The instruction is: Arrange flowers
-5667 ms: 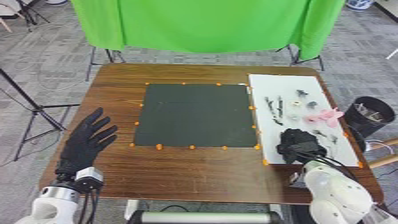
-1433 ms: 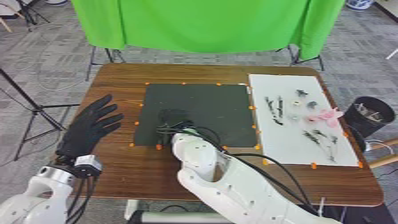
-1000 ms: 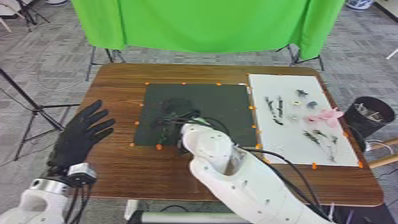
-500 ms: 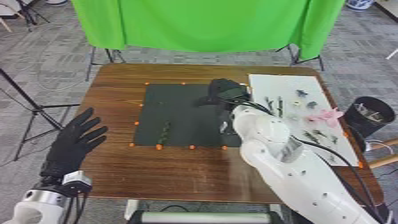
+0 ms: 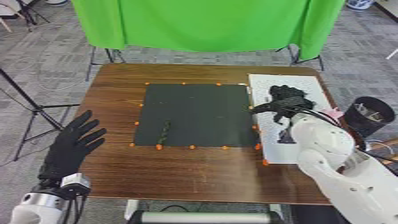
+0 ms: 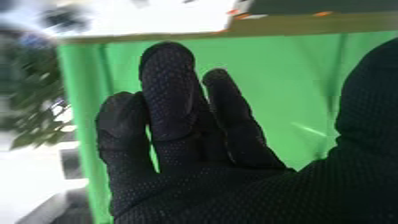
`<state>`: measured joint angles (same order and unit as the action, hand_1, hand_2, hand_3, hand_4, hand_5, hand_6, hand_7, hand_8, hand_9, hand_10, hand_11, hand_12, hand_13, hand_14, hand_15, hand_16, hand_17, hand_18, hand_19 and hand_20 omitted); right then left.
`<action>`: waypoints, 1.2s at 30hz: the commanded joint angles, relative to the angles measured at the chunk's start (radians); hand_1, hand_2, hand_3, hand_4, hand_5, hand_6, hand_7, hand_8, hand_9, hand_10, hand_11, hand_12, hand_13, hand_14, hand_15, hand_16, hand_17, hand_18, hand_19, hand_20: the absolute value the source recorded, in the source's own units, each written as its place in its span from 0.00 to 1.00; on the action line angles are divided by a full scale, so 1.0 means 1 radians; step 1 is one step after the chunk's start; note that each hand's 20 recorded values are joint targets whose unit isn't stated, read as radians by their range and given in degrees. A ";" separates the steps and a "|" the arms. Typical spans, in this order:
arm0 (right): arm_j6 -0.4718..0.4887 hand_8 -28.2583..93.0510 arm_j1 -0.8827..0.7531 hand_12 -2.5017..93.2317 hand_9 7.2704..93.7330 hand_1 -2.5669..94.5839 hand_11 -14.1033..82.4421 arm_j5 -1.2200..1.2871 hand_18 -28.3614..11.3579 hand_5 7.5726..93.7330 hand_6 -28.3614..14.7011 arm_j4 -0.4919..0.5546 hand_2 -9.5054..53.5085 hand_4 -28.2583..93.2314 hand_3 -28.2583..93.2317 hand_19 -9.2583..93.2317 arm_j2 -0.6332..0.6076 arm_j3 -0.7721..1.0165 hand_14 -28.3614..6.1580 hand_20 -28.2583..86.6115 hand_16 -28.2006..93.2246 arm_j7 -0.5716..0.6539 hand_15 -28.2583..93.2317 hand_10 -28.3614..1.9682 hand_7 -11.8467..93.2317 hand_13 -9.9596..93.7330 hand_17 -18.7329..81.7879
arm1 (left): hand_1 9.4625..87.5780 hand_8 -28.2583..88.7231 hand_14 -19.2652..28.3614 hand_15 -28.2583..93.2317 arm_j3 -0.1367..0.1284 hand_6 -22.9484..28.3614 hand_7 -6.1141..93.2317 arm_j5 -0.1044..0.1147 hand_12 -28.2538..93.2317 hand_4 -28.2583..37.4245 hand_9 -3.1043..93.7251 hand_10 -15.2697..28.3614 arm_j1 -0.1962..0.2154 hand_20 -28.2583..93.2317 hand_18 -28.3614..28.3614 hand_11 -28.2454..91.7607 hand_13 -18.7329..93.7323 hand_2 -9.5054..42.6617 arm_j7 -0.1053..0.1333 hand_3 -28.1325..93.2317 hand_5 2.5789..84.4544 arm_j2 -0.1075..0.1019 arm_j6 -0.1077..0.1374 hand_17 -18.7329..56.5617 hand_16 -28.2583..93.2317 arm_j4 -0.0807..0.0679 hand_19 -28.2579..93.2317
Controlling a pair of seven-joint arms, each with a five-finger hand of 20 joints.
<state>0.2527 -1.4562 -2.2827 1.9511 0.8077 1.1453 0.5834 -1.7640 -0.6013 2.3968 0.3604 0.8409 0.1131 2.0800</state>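
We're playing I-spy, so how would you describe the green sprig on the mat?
On the brown table, find the dark mat. Near its lower-left corner in the head view lies the green sprig, long and thin, unlike the small orange dots along the edge.

Head camera: on the robot's head, facing forward and down, well back, taking in the whole table (image 5: 187,172).
Right wrist camera: on the right arm's wrist, close behind the right hand (image 5: 290,101), facing past its fingers toward the green cloth (image 5: 204,25).
Shared by both: right hand, green cloth, parts of the white sheet (image 5: 286,81) and dark mat (image 5: 200,112).
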 commanded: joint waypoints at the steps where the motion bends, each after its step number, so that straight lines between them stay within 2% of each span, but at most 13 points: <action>1: 0.028 0.19 -0.127 0.23 0.40 0.16 0.29 -0.015 0.12 0.34 0.37 0.031 0.09 0.07 0.89 1.00 -0.104 0.119 0.43 0.68 0.41 0.080 0.83 0.28 0.26 0.65 0.54 | 0.19 0.15 0.74 0.47 -0.002 0.49 0.27 0.000 0.38 0.04 0.27 0.61 0.009 0.32 0.89 0.38 0.36 0.00 -0.014 0.80 0.28 0.012 -0.004 0.13 0.25 0.003 0.58; 15: 0.109 0.17 -0.359 0.23 0.50 0.18 0.34 0.008 0.14 0.42 0.39 0.058 0.07 0.07 0.88 1.00 -0.155 0.326 0.49 0.68 0.41 0.213 0.83 0.34 0.30 0.69 0.54 | 0.19 0.15 0.74 0.47 -0.010 0.49 0.27 0.001 0.38 0.04 0.27 0.62 0.015 0.32 0.89 0.38 0.36 0.00 -0.016 0.80 0.28 0.012 -0.006 0.13 0.24 0.002 0.58; 24: 0.153 0.17 -0.409 0.23 0.57 0.19 0.37 0.052 0.16 0.48 0.43 0.060 0.07 0.07 0.88 1.00 -0.154 0.374 0.52 0.68 0.41 0.233 0.83 0.38 0.34 0.71 0.55 | 0.19 0.15 0.74 0.47 -0.013 0.49 0.27 0.000 0.38 0.04 0.27 0.61 0.018 0.32 0.90 0.38 0.36 0.00 -0.014 0.80 0.28 0.015 -0.006 0.13 0.24 0.003 0.58; 36: 0.135 0.15 -0.419 0.28 0.74 0.23 0.47 0.041 0.19 0.60 0.55 0.046 0.06 0.07 0.89 1.00 -0.154 0.361 0.58 0.70 0.44 0.224 0.84 0.50 0.42 0.75 0.57 | 0.19 0.15 0.74 0.48 -0.012 0.49 0.27 0.001 0.38 0.04 0.27 0.62 0.020 0.32 0.89 0.38 0.36 0.00 -0.017 0.80 0.28 0.018 -0.003 0.13 0.24 0.003 0.58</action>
<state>0.3963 -1.8564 -2.2270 2.0041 0.6609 1.5108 0.8031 -1.7731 -0.6019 2.4004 0.3496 0.8487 0.1115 2.0795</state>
